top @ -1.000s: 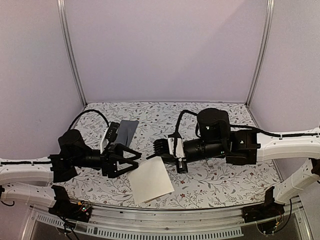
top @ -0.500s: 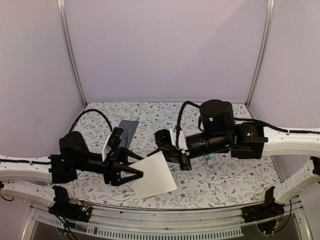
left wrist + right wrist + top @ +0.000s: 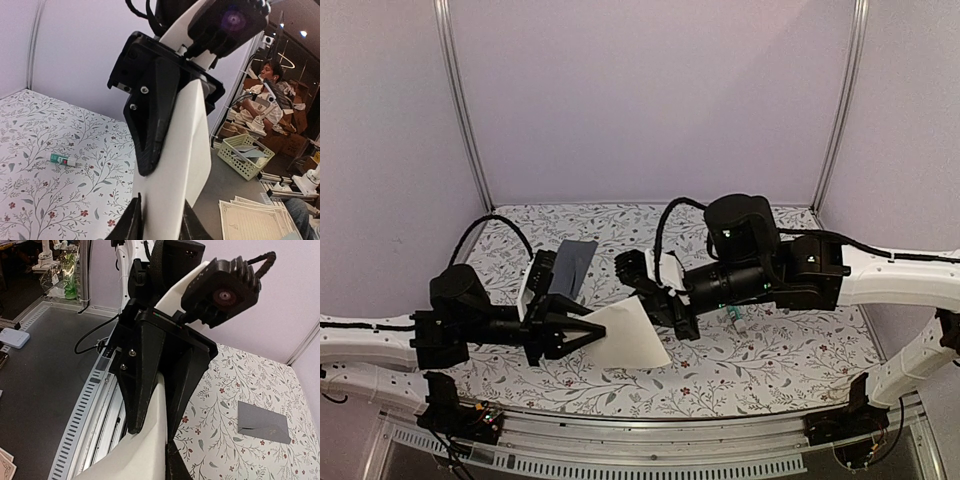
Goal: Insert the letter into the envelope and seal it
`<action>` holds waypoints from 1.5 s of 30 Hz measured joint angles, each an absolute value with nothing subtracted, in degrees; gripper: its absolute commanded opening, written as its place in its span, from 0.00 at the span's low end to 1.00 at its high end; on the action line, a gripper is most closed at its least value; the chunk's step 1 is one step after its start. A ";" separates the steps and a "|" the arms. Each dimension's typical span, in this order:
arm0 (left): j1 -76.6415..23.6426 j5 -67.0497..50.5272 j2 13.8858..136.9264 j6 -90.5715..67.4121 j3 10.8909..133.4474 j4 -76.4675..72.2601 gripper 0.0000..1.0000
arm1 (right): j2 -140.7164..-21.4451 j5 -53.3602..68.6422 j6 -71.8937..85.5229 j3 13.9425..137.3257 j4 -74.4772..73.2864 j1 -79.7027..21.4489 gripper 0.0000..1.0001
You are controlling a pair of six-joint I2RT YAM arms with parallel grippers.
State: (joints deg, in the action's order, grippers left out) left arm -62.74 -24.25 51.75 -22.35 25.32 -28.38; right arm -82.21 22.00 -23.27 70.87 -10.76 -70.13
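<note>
The flowered tablecloth [image 3: 770,360] is boxed in by pale walls [image 3: 650,100] at 9, 12 and 3 o'clock, with the metal rail [image 3: 650,440] along its 6 o'clock edge. The widest open stretch of cloth lies out at 4 o'clock from the middle. The arms meet over the centre and crowd it. The envelope [image 3: 578,260] lies flat on the cloth at 11 o'clock from the letter [image 3: 625,340], partly hidden behind the left wrist. It is dark slate grey, and from the right wrist a crease shows across its face. A small teal-and-white tube [image 3: 733,316] lies at 3 o'clock from the letter, just under the right arm. Beyond the table, a lime-green basket [image 3: 247,155] holds flat greyish sheets, and a stack of bordered sheets [image 3: 252,220] lies near it. The letter hangs off the cloth between the two arms, tilted and slightly bowed. Only a plain creamy-white face shows. The right gripper [image 3: 655,300] is clamped tight on its 12 o'clock corner. The left gripper [image 3: 590,333] has its jaws on either side of the 9 o'clock edge, drawn in close, but I cannot tell whether they actually pinch the sheet.
</note>
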 measured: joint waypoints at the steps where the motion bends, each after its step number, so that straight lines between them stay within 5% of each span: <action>1: -62.76 -24.03 51.11 -22.24 25.12 -28.42 0.25 | -82.21 21.63 -22.94 70.87 -11.09 -70.13 0.07; 5: -62.78 -23.64 49.45 -22.06 24.47 -28.84 0.28 | -82.54 20.45 -21.28 71.07 -12.64 -70.13 0.05; 10: -62.87 -23.00 49.17 -21.87 24.18 -29.50 0.65 | -83.26 20.25 -19.22 72.27 -13.78 -70.11 0.00; 18: -62.96 -20.69 49.19 -20.82 23.81 -29.69 0.59 | -83.68 23.38 -17.26 74.91 -17.06 -70.11 0.00; 25: -62.98 -18.72 48.58 -19.64 23.05 -29.63 0.67 | -86.21 24.67 -15.29 77.08 -20.97 -70.06 0.00; 28: -62.98 -18.57 47.88 -19.29 22.44 -29.67 0.57 | -87.59 24.77 -14.15 77.80 -22.50 -69.93 0.00; 33: -63.07 -18.50 47.68 -18.35 21.87 -29.85 0.27 | -88.62 24.80 -12.53 78.06 -23.79 -69.30 0.00; 42: -63.18 -18.79 49.25 -17.85 21.85 -30.72 0.01 | -88.62 24.56 -11.11 78.37 -24.32 -68.93 0.00; 45: -63.22 -18.74 49.23 -18.13 21.85 -30.85 0.00 | -88.60 24.56 -11.11 78.37 -24.34 -68.93 0.04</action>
State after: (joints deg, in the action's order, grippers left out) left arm -63.22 -18.74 49.23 -18.13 21.85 -30.85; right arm -88.60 24.56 -11.11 78.37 -24.34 -68.93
